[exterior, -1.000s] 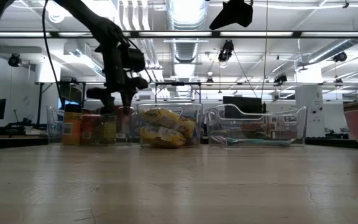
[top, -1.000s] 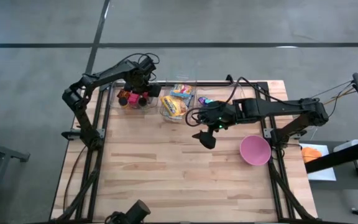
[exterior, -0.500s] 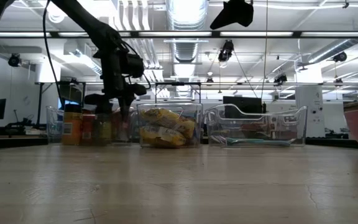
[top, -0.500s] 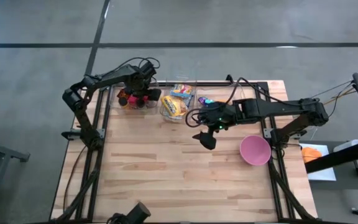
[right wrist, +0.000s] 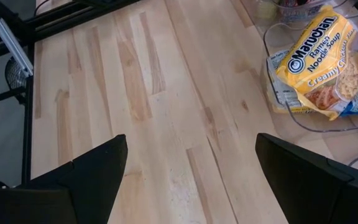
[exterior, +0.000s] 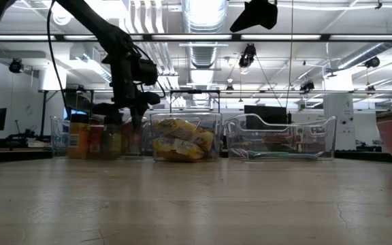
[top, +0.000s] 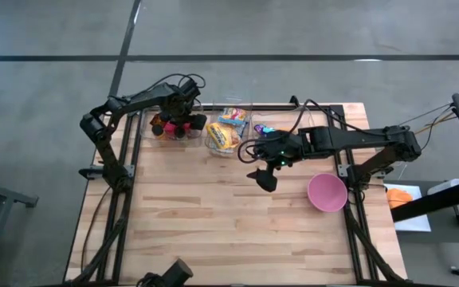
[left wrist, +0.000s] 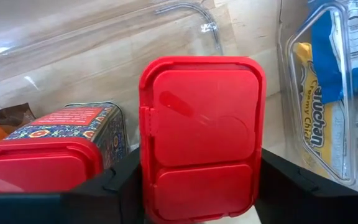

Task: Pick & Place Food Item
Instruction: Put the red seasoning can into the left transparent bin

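Red-lidded spice container (left wrist: 201, 134) stands upright in the clear left bin (top: 168, 132), squarely between the left gripper (top: 181, 123) fingers, which flank it closely on both sides; actual contact cannot be told. A second red-lidded tin (left wrist: 55, 155) sits just beside it. Right gripper (top: 263, 177) hangs wide open over bare table (top: 213, 223), ramen packets (right wrist: 319, 59) ahead.

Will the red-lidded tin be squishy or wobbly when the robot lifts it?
Probably stiff: the red-lidded tin has a flat, hard-looking lid and straight sides. It stands upright between the left gripper fingers, so it may tip a little if squeezed unevenly.
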You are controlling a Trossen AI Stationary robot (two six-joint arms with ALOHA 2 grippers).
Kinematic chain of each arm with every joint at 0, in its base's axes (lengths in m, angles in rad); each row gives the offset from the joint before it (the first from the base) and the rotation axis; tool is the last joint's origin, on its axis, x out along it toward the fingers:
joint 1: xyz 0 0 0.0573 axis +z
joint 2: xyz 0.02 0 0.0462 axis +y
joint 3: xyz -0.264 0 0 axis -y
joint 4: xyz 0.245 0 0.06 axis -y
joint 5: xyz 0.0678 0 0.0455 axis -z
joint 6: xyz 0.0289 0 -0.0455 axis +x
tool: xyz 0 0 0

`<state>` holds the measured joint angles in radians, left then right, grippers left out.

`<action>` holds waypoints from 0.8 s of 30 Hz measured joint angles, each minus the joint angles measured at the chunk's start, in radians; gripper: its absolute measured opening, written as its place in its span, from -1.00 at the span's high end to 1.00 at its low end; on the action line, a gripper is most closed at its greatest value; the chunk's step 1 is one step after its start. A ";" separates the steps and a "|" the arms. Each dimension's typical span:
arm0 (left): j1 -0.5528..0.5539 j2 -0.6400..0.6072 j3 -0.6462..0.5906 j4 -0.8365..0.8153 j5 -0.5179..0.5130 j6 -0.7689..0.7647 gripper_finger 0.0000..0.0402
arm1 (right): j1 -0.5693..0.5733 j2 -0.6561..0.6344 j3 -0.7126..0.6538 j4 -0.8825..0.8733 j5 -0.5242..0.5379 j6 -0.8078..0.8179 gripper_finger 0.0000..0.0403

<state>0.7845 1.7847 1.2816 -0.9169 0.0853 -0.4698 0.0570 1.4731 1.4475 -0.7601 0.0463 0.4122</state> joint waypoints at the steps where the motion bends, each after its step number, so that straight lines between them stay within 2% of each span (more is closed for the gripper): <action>1: 0.000 0.000 0.000 0.000 0.000 0.000 -0.19 | 0.000 0.000 0.000 0.000 0.000 0.000 -0.74; 4: 0.000 0.000 0.000 0.000 0.000 0.000 -0.37 | 0.000 0.000 0.000 0.000 0.000 0.000 -0.74; 7: 0.000 0.000 0.000 0.000 0.000 0.000 -0.44 | 0.000 0.000 0.000 0.000 0.000 0.000 -0.74; 24: 0.000 -0.002 0.000 0.008 0.001 -0.003 -0.45 | 0.011 0.000 0.000 -0.006 0.000 0.007 -0.74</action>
<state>0.7845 1.7829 1.2816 -0.9084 0.0864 -0.4725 0.0681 1.4731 1.4475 -0.7657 0.0467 0.4194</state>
